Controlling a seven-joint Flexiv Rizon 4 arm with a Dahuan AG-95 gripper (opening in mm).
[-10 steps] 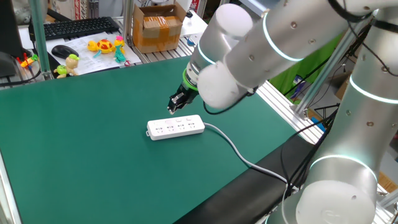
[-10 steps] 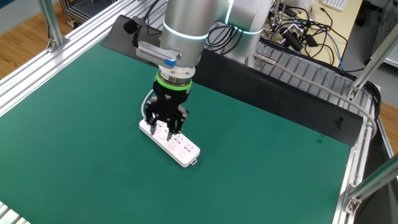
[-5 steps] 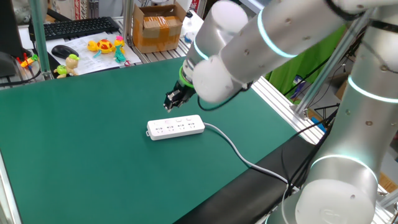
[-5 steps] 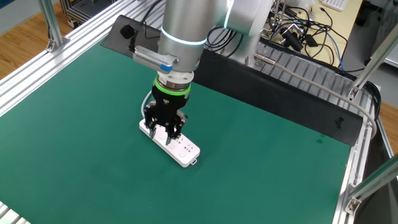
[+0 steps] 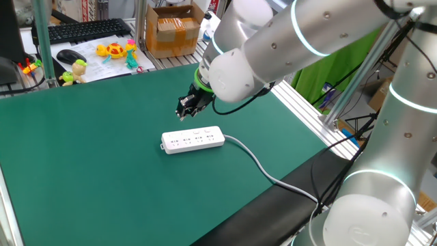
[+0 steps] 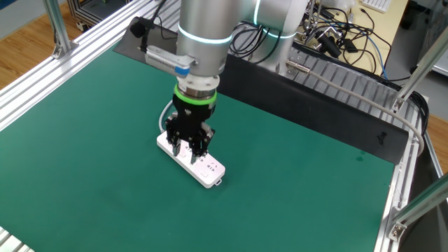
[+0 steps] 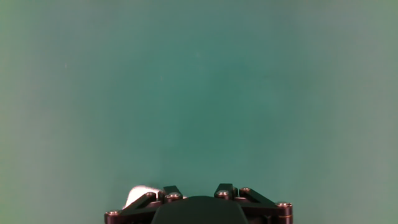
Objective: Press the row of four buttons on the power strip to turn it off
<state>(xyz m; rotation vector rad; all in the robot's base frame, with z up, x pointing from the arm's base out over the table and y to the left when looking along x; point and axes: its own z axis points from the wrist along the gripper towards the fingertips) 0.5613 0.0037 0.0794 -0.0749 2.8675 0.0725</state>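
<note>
The power strip (image 5: pixel 193 139) lies mid-bench (image 5: pixel 82 164), just at five o'clock of the partly open, empty fingers (image 5: pixel 186 113) hovering above its button edge, not touching.

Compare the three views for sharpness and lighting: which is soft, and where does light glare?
Hand view: soft, featureless green mat, edges paler. One fixed view: sharp power strip, bright sheen on the arm's white shell. The other fixed view: even light, gripper crisp.

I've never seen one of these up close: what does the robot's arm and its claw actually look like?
The arm is made of thick, rounded silver-grey segments with glowing pale rings at the joints. A bright green band sits at the wrist, above a black two-finger gripper. A small silver box is fixed just above that band.
</note>
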